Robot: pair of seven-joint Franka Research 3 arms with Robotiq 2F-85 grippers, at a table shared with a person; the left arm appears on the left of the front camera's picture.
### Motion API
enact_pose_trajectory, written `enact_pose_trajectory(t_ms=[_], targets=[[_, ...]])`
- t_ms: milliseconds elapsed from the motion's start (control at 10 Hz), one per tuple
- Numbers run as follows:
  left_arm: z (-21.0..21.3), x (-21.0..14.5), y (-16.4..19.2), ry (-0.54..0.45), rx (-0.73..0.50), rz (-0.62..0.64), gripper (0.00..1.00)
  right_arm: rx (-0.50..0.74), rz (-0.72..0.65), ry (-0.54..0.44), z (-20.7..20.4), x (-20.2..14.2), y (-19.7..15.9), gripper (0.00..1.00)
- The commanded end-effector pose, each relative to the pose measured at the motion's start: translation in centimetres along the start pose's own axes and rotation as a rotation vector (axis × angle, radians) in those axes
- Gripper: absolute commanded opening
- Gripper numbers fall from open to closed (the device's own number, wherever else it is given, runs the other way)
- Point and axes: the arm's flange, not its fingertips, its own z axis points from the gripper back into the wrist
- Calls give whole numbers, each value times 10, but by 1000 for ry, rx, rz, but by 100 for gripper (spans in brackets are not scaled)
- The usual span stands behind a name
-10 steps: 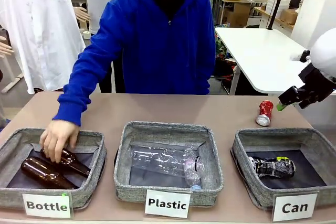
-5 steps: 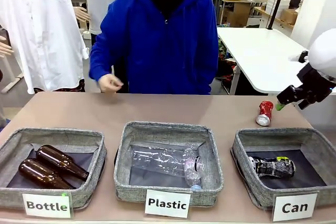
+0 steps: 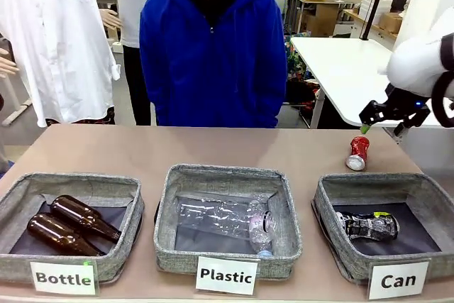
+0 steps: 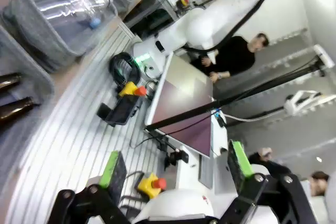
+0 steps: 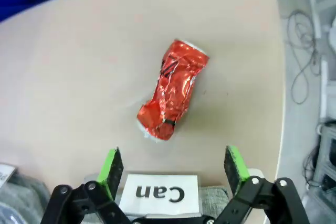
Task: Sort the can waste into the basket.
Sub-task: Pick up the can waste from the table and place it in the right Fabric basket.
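The crushed red can lies on the counter just ahead of the nearer right hand, released and empty, its long axis roughly crosswise to the closing line.

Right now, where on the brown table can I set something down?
The brown table is bare along its far side, from the left edge to the crushed red can. The near side is crowded: grey fabric Bottle basket, Plastic basket, Can basket, narrow gaps between.
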Motion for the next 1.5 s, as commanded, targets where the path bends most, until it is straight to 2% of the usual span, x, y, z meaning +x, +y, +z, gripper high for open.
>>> enact_pose_trajectory(t_ms=[0, 100, 200, 400, 500, 600, 700, 800, 900, 1000, 1100, 1200, 1400], targets=[[-34, 14, 21, 24, -48, 4, 100, -67, -49, 60, -8, 19, 11, 100], [-52, 15, 35, 13, 6, 108, 100, -86, -53, 75, -12, 22, 12, 100], [-20, 14, 13, 36, -27, 6, 100, -98, -44, 98, -16, 22, 13, 100], [-20, 14, 13, 36, -27, 6, 100, -102, -48, 122, -21, 26, 13, 100], [-20, 14, 13, 36, -27, 6, 100, -67, -101, 151, -21, 28, 12, 100], [-20, 14, 13, 36, -27, 6, 100, -48, -183, 168, -22, 25, 13, 100], [-20, 14, 13, 36, -27, 6, 100, -19, -331, 157, -21, 26, 16, 100], [-20, 14, 13, 36, -27, 6, 100, 14, -473, 84, -20, 30, 17, 100], [-20, 14, 13, 36, -27, 6, 100, 7, -617, 68, -24, 33, 16, 100], [-20, 14, 13, 36, -27, 6, 100, -26, -647, 55, -29, 33, 14, 100], [-20, 14, 13, 36, -27, 6, 100, -52, -602, 26, -28, 33, 15, 100], [-20, 14, 13, 36, -27, 6, 100, 11, -570, 112, -21, 27, 8, 100], [-20, 14, 13, 36, -27, 6, 100, 3, -615, 77, -25, 31, 7, 100]])
